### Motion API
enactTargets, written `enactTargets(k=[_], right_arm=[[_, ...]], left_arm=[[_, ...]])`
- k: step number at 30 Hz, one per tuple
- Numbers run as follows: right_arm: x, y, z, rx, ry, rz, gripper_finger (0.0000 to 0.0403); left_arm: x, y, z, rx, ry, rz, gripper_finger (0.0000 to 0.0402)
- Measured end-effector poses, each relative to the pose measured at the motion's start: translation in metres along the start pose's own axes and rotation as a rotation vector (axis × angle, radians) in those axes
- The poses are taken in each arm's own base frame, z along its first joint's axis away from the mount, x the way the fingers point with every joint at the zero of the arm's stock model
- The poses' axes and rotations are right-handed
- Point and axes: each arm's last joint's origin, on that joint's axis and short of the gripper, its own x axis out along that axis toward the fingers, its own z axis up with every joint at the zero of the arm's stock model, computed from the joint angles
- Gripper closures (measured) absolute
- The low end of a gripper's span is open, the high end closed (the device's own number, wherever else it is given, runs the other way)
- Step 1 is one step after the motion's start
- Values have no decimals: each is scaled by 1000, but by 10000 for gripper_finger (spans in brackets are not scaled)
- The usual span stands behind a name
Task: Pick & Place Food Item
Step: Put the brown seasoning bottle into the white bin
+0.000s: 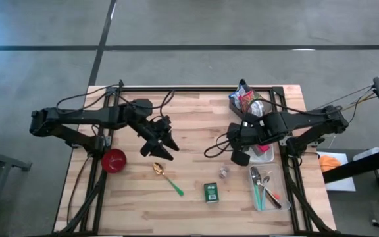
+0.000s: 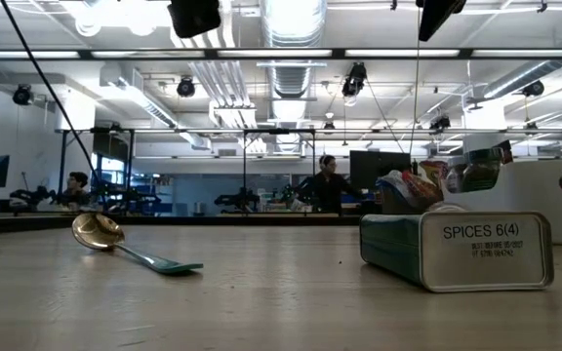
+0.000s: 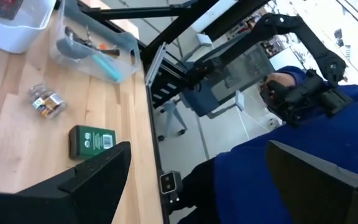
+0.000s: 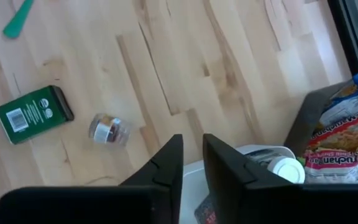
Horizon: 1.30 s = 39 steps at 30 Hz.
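Table [image 1: 196, 125] — pale butcher-block wood, matt; spoon [image 1: 158, 169] — glossy gold metal bowl, green plastic handle; spice tin [image 2: 457, 251] — green painted metal; bin [image 3: 98, 46] — translucent plastic.
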Motion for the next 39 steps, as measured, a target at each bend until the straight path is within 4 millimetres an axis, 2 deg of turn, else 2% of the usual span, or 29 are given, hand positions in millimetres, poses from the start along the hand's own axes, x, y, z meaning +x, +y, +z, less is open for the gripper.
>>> enactTargets(k=[6, 12, 16, 21, 26, 32, 36, 39], right_arm=[[1, 1, 0, 17, 10, 21, 295], [6, 6, 2, -38, 1, 91, 224], [17, 10, 3, -115, -21, 102, 185], [43, 17, -3, -256, -3, 192, 148], [73, 23, -13, -384, 8, 295, 128], [104, 22, -25, -514, -7, 293, 126], [123, 19, -31, -498, -30, 293, 126], [133, 16, -35, -442, -28, 292, 126]], left_arm=[[1, 6, -5, -42, 19, 55, 28], [8, 17, -10, -103, -71, 334, 28], [25, 25, -13, -66, -99, 454, 28], [41, 37, -18, -87, -55, 493, 28], [45, 40, -22, -113, -31, 506, 28], [43, 41, -26, -131, 7, 532, 28], [46, 41, -28, -108, -27, 596, 28], [57, 45, -30, -73, -82, 689, 28]])
